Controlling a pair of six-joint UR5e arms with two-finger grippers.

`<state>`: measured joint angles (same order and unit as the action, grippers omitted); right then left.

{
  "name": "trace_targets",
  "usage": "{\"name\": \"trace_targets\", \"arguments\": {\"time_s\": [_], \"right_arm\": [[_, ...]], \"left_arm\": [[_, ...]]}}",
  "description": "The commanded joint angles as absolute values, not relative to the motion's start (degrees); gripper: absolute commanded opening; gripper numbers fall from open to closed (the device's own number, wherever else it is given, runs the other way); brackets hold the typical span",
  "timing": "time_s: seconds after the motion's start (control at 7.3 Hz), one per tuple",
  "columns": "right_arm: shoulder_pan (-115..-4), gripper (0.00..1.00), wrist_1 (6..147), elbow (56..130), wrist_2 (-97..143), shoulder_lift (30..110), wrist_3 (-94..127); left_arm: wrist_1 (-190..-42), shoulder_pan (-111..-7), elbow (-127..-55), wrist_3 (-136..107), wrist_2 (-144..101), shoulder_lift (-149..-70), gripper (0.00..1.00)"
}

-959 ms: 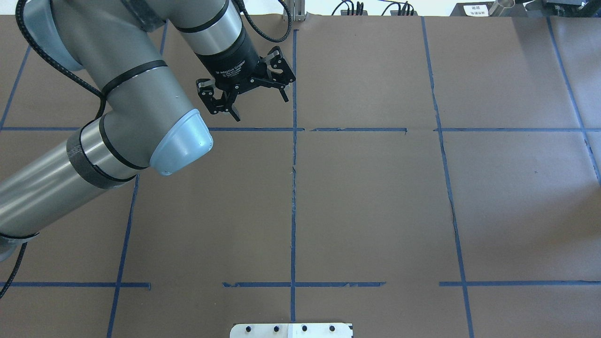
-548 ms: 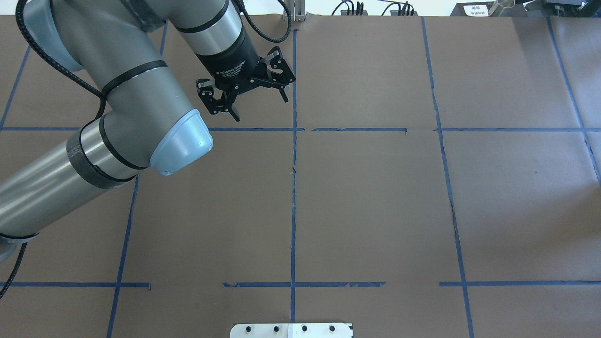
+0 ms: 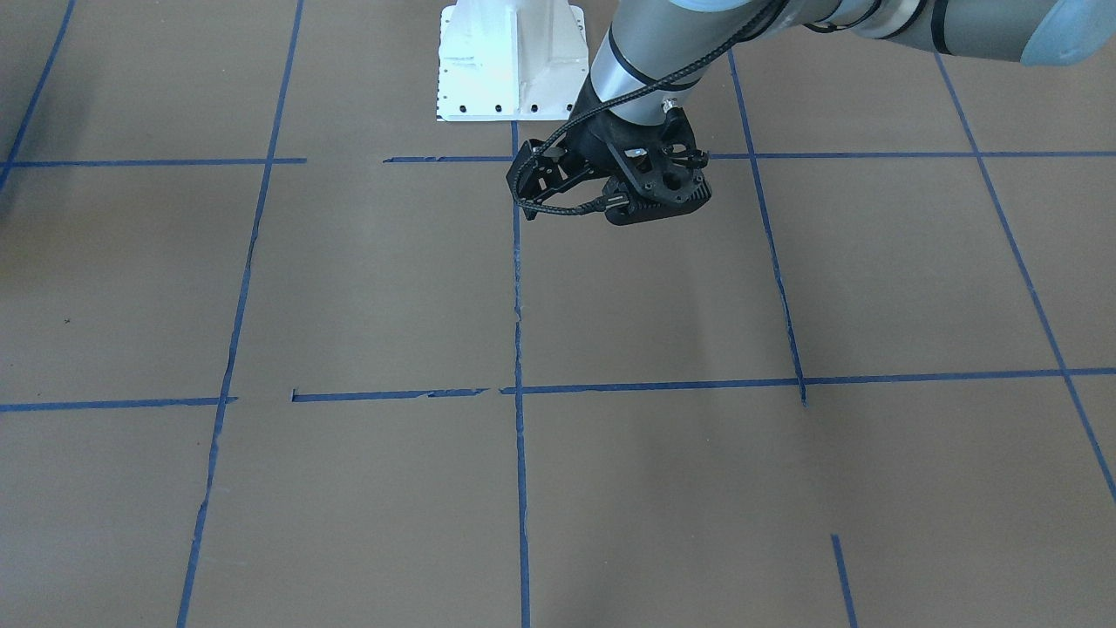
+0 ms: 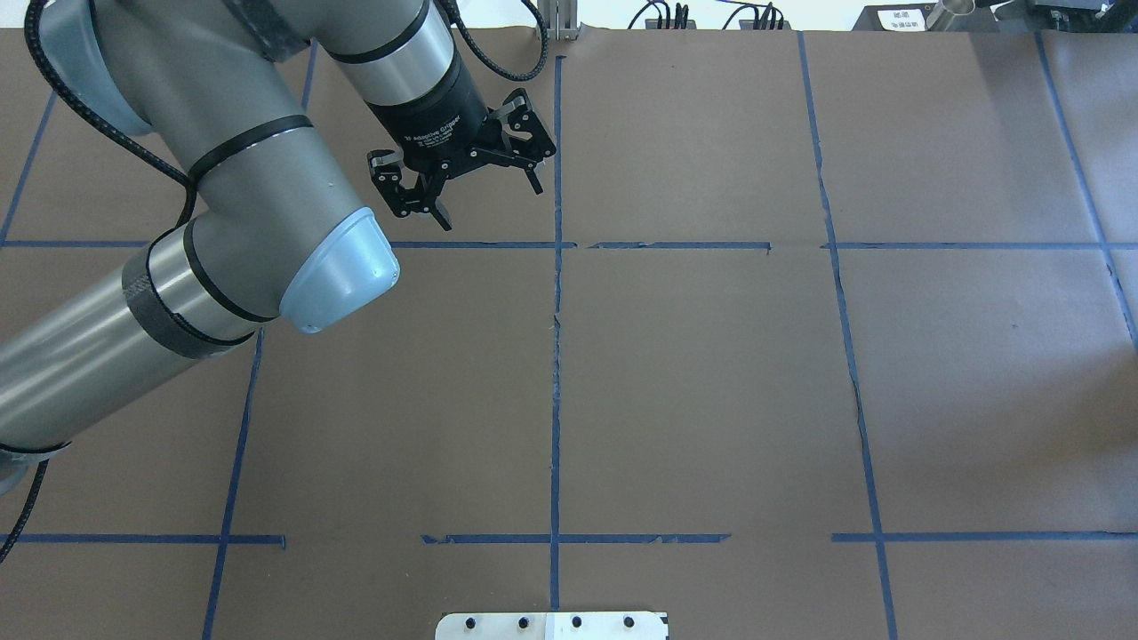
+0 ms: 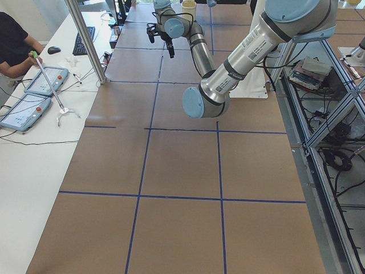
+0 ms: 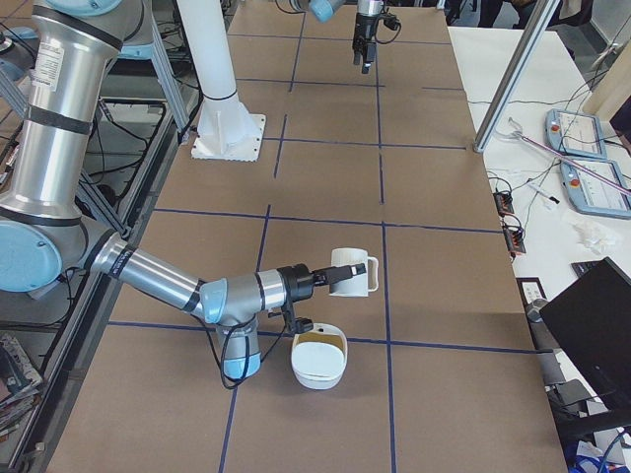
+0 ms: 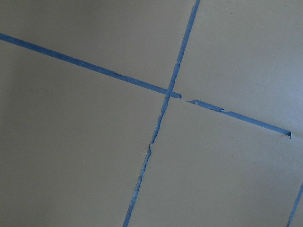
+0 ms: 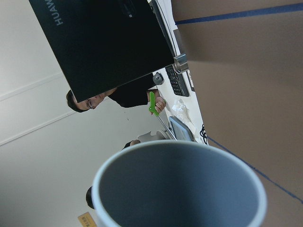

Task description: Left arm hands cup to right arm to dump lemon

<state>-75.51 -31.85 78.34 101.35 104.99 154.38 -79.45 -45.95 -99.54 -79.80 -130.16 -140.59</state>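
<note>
My left gripper (image 4: 489,203) is open and empty, hovering over the brown table a little left of centre in the overhead view. It also shows in the front-facing view (image 3: 558,187). In the exterior right view the near right arm (image 6: 168,281) holds the white cup (image 6: 353,273) out, tipped on its side, above a white bowl (image 6: 317,365). The right gripper (image 6: 320,278) is closed on the cup. The right wrist view looks into the cup's mouth (image 8: 180,189); its greyish inside shows no lemon. A yellowish-brown patch lies in the bowl; I cannot make out the lemon.
The white base of the robot (image 3: 510,61) stands at the table's edge. An operators' desk with tablets (image 6: 582,148), a dark monitor (image 6: 592,325) and an aluminium post (image 6: 513,69) runs along the far side. A person (image 5: 14,40) sits there.
The left arm has hardly moved in the overhead view. Its gripper stays open and empty.
</note>
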Motion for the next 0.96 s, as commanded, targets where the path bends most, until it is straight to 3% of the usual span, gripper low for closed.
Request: {"name": "trace_targets", "arguments": {"time_s": [0.0, 0.55, 0.82], "right_arm": [[-73.05, 0.14, -17.28, 83.74, 100.73, 100.22, 144.61], [-58.06, 0.15, 14.51, 100.34, 86.63, 93.54, 122.32], [-46.63, 0.14, 28.68, 103.88, 71.35, 86.79, 105.39]], "left_arm": [[-79.45, -45.88, -99.67, -79.80, -130.17, -140.71, 1.00], [-79.45, -45.88, -99.76, -79.89, -130.08, -140.71, 1.00], [-79.63, -45.79, -99.41, -79.81, -127.47, -140.97, 1.00]]}}
